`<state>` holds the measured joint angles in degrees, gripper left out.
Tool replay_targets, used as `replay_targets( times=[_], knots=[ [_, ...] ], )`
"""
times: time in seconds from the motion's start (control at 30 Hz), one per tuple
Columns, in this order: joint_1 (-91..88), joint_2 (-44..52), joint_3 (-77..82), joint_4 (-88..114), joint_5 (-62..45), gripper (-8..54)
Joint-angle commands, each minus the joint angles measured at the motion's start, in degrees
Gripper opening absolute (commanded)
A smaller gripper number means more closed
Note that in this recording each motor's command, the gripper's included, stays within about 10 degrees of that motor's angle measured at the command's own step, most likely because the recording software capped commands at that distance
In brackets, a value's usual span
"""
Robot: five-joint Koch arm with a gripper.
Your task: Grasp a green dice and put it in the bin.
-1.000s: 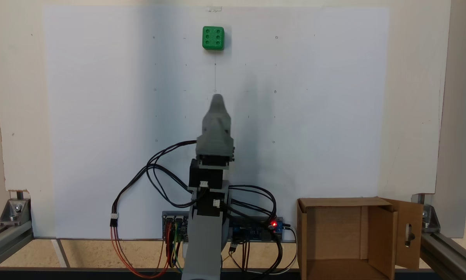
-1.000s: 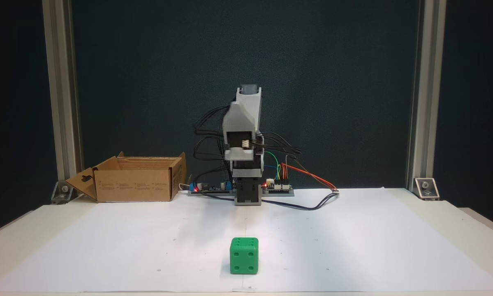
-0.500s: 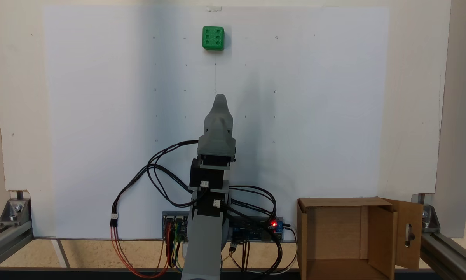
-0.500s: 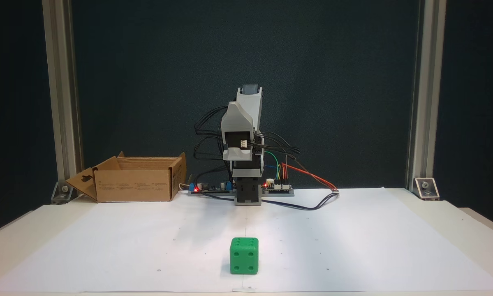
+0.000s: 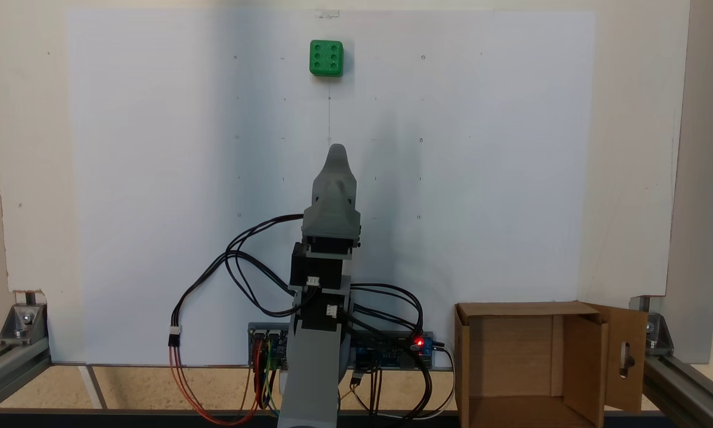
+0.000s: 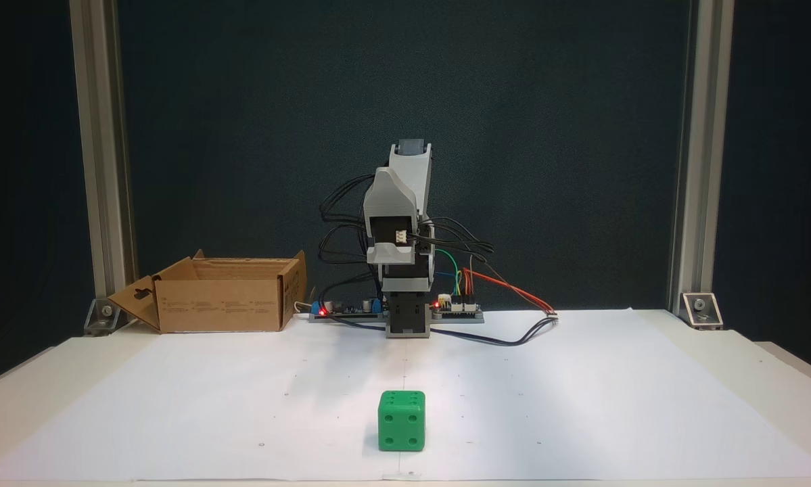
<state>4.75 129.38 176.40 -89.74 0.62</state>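
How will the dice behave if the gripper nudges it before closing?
The dice sits flat on smooth paper, so it would likely slide, not roll. Its rounded edges and plastic look suggest a slippery, stiff, probably light grasp.

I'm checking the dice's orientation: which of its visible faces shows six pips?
The top face of the green dice, seen from above with six pips. The side face toward the other fixed camera shows four.

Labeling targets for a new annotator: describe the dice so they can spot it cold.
Find the big white paper sheet covering the table. The green dice sits alone near the sheet's edge farthest from the arm's base, roughly in line with it. It is the sheet's one bright green cube with sunken pips, far smaller than the cardboard bin.
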Motion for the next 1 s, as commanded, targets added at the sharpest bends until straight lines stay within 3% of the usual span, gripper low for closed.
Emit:
replay_targets(
  times=[0.0,0.7,0.97],
  knots=[
    [0.18,6.06,2.90,-0.09,-0.88,44.6],
    [0.00,6.15,2.64,4.92,-1.32,43.2],
    [0.26,6.42,-8.26,29.44,-1.32,43.2]
  ],
)
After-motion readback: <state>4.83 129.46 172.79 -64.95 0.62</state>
